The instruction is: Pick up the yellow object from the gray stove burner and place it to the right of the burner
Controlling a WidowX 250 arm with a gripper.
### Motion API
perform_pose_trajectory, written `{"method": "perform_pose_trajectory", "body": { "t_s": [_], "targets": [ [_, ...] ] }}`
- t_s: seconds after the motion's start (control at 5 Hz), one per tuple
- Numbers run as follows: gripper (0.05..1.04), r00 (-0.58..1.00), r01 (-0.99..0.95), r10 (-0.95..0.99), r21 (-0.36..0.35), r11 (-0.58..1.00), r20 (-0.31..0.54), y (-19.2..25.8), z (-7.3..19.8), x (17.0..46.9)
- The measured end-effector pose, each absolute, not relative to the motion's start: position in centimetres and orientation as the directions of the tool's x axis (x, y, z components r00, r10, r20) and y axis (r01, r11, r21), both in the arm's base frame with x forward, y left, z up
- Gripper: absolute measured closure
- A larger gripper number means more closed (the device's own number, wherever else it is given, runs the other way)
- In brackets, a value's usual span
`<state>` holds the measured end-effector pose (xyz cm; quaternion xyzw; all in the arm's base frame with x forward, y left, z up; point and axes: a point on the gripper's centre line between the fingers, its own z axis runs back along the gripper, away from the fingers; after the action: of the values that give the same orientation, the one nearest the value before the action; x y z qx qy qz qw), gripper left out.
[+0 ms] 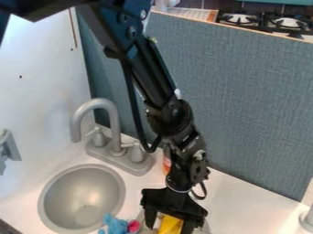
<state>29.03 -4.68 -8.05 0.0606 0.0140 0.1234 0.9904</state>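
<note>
Low in the view, right of the sink, the black gripper [171, 221] hangs down over the counter at the bottom edge. A yellow thing [170, 225] lies directly beneath its body, partly covered by it and cut off by the view's edge. Whether the gripper holds this thing cannot be made out. Just left of the gripper is a blue plush toy [115, 225] with a pink part, beside the sink's lower right rim. Part of a grey rounded rim shows around the gripper's lower end.
The round metal sink [115, 177] is at the lower left, with a grey faucet [113, 123] behind it. An orange-red bottle [166, 164] stands partly behind the arm. A blue-grey panel [245, 100] rises behind the counter [245, 205]. Stove burners [240, 18] are beyond it.
</note>
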Motion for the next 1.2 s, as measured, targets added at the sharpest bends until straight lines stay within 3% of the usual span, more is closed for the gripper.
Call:
{"method": "perform_pose_trajectory", "body": {
  "t_s": [0.2, 0.4, 0.8, 1.0, 1.2],
  "targets": [
    [0.389, 0.97, -0.238, 0.241, 0.105, 0.966, -0.016, -4.8, -8.6, 29.2],
    [0.523, 0.967, -0.251, 0.253, 0.095, 0.963, -0.004, -4.7, -8.6, 28.4],
    [0.537, 0.971, -0.22, 0.212, 0.066, 0.973, 0.115, -6.7, -3.3, 27.8],
    [0.537, 0.981, -0.134, 0.127, 0.037, 0.99, 0.149, -11.4, -1.5, 26.9],
    [0.537, 0.994, -0.086, 0.09, -0.056, 0.995, 0.062, -16.0, -2.1, 27.1]
  ]
}}
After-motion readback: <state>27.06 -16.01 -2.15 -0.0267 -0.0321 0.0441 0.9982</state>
